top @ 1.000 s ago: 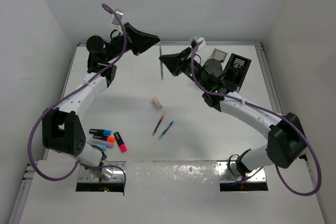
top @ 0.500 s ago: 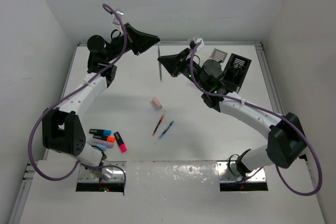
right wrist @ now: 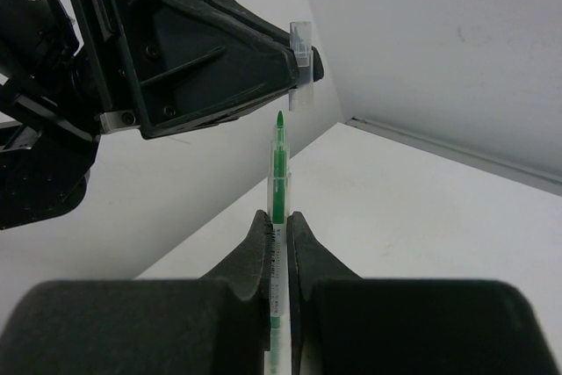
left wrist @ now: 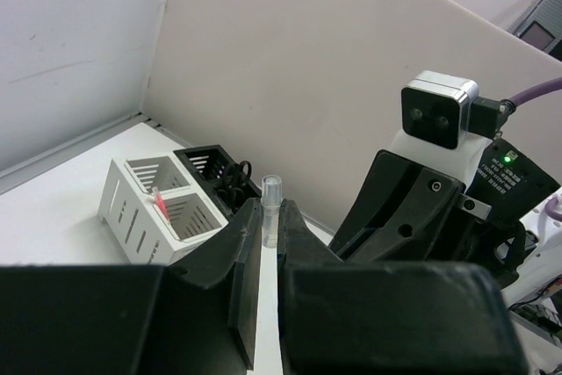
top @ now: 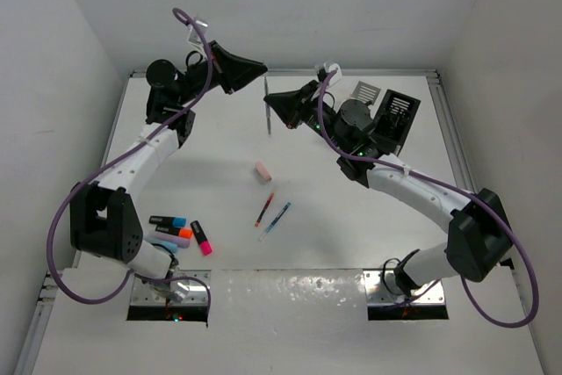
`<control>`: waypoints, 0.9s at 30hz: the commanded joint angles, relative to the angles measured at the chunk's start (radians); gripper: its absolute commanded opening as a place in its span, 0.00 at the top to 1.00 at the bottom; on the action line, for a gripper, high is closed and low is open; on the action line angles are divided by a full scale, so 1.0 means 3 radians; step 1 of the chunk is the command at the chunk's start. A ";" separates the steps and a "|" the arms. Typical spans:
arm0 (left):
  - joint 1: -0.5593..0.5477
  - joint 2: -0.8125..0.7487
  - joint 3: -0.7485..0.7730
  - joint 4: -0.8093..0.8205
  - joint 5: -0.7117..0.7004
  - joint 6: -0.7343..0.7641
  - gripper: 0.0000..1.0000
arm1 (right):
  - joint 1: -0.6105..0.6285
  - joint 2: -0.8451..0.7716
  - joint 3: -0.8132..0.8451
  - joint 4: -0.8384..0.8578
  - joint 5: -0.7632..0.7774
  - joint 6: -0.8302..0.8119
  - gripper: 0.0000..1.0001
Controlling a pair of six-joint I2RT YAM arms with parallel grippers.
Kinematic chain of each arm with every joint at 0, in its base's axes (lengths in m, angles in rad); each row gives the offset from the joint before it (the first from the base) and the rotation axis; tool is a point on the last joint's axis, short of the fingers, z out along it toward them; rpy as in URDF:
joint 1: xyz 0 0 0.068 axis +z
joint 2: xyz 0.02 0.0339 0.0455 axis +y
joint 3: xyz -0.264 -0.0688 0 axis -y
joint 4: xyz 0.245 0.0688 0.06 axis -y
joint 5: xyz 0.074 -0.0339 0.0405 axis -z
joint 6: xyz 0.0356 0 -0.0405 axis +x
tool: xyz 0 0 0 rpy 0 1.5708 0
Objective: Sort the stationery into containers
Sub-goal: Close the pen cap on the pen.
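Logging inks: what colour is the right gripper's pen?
Green pen; right wrist view shows it best.

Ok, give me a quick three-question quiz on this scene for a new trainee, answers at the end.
1. True or false: the right hand is shut on a green pen.
2. What does the left hand hold? A) a ruler B) a clear pen cap C) a stapler
3. How many pens lie flat on the table?

Key: 1 true. 2 B. 3 two, a red pen and a blue pen.
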 commanded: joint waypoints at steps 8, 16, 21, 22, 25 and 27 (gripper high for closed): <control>-0.0032 -0.0142 0.0069 0.0077 0.0056 0.0086 1.00 | 0.0030 -0.0062 0.0101 0.0160 0.0031 -0.0044 1.00; -0.0043 -0.0142 0.0070 0.0010 0.0056 0.0097 1.00 | 0.0025 -0.0083 0.0096 0.0144 0.0057 -0.0095 1.00; -0.0053 -0.0136 0.0095 0.0031 0.0077 0.0127 1.00 | 0.0025 -0.0093 0.0086 0.0103 0.0093 -0.0110 1.00; -0.0053 -0.0136 0.0100 0.0031 0.0077 0.0132 1.00 | 0.0025 -0.0093 0.0081 0.0103 0.0088 -0.0110 1.00; -0.0053 -0.0136 0.0116 0.0056 0.0092 0.0138 1.00 | 0.0030 -0.0103 0.0050 0.0088 0.0088 -0.0105 1.00; -0.0063 -0.0131 0.0131 0.0056 0.0102 0.0163 1.00 | 0.0025 -0.0103 0.0045 0.0083 0.0088 -0.0105 1.00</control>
